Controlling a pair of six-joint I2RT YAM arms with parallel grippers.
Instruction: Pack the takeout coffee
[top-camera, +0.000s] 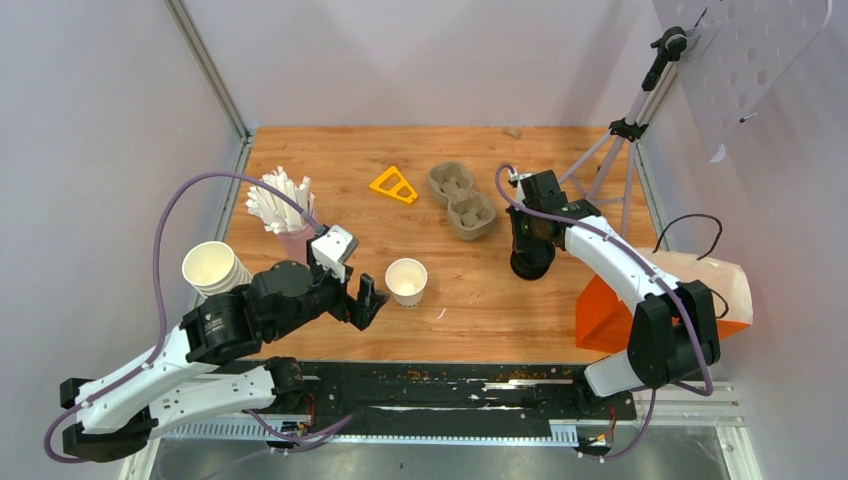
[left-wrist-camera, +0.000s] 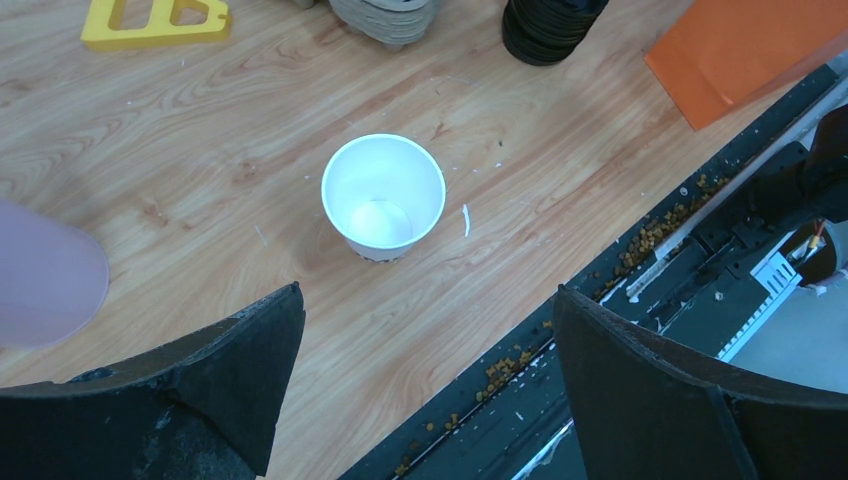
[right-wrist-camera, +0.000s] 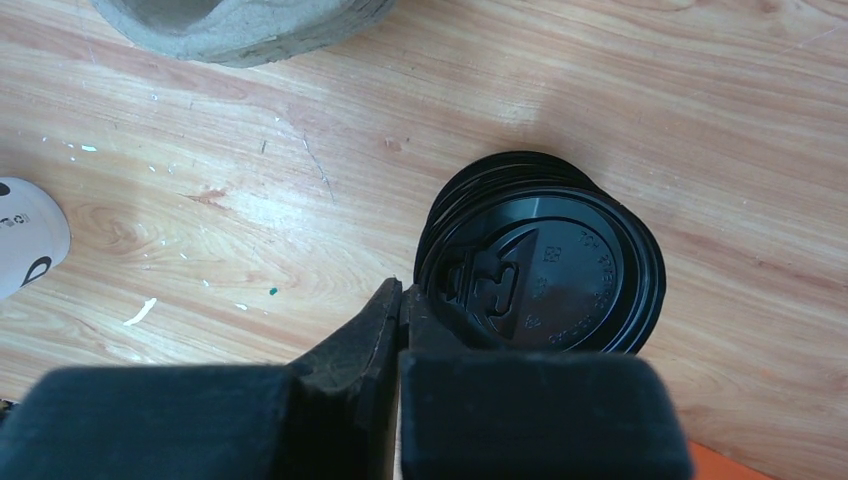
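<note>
No lidded takeout coffee is in view. One white paper cup (top-camera: 406, 281) (left-wrist-camera: 383, 195) stands upright and lidless on the wooden table. My left gripper (top-camera: 368, 298) (left-wrist-camera: 428, 292) hangs open just left of and nearer than it, with nothing between the fingers. A stack of black plastic lids (top-camera: 530, 265) (right-wrist-camera: 545, 265) sits right of centre. My right gripper (top-camera: 527, 250) (right-wrist-camera: 402, 288) is down at the stack's near-left edge, its jaws shut together and empty.
A grey-brown pulp carrier (top-camera: 461, 199) (left-wrist-camera: 385, 20) lies at the back centre, beside a yellow triangle piece (top-camera: 394, 185). Stacked cream cups (top-camera: 215, 268) and a pink cup of straws (top-camera: 280, 205) stand at the left. An orange bag (top-camera: 615, 310) and a tripod (top-camera: 625, 130) are at the right.
</note>
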